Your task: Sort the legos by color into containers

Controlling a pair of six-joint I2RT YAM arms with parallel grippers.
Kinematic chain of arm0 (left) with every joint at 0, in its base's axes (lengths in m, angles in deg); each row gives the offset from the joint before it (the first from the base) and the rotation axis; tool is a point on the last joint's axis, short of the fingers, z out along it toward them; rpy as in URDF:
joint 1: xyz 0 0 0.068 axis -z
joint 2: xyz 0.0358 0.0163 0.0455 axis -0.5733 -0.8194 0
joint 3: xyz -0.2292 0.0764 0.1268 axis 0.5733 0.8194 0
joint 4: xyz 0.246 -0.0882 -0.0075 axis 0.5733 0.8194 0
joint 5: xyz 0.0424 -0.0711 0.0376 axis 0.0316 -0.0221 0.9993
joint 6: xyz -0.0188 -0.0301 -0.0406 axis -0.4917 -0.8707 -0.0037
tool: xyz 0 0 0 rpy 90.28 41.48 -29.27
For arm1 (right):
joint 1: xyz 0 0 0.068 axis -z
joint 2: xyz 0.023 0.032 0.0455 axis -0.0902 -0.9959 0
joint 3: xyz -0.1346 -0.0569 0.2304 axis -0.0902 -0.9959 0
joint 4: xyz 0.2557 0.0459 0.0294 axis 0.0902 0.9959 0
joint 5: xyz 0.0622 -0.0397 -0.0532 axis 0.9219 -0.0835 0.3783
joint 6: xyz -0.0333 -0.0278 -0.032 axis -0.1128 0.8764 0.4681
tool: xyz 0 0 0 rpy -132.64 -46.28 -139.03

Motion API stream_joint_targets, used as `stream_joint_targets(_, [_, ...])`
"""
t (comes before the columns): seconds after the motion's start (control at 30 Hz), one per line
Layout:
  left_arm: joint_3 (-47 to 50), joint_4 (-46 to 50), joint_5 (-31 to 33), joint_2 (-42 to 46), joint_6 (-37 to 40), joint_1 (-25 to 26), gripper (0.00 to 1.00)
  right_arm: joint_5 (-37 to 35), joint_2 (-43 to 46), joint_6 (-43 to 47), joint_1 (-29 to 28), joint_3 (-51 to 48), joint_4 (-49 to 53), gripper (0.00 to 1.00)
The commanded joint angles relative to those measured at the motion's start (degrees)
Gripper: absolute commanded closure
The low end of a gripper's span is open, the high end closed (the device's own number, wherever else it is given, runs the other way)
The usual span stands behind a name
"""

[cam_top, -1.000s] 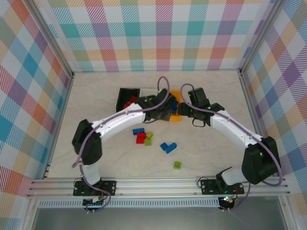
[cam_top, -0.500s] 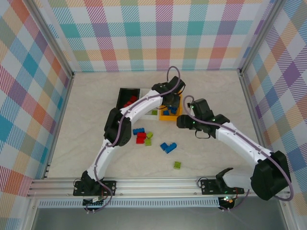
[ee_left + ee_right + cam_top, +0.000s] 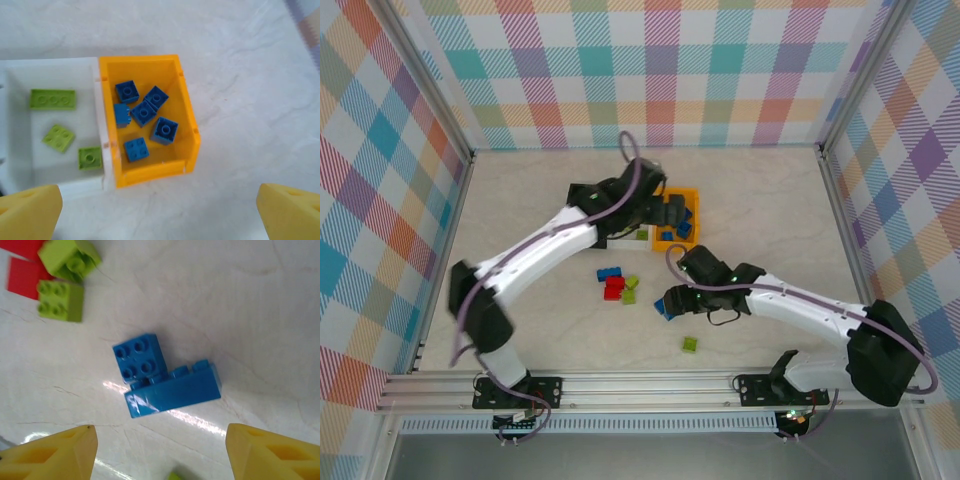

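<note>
Sorting seems about halfway: left pincer (image 3: 160, 210), spread empty, hangs above blue legos (image 3: 144, 113) in the orange bin (image 3: 188, 107); right pincer (image 3: 162, 452), spread, hovers over two loose blue bricks (image 3: 170, 390), green strays (image 3: 61, 300) beyond.

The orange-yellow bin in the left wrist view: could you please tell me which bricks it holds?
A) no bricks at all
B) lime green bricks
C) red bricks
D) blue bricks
D: the orange-yellow bin holds only blue bricks, six by my count, while the lime green ones lie in the white bin that touches its side.
</note>
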Motion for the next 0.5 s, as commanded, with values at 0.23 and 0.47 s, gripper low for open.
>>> stream_joint_targets(0.23, [27.6, 0.19, 3.89, 19.83, -6.12, 0.42, 0.0, -3.15, -9.34, 8.55, -1.96, -0.31, -6.85, 0.13])
stream_joint_targets(0.47, [32.81, 0.25, 4.96, 22.92, -7.94, 0.24, 0.0, -3.98, -12.9, 12.44, -2.01, 1.68, -6.55, 0.09])
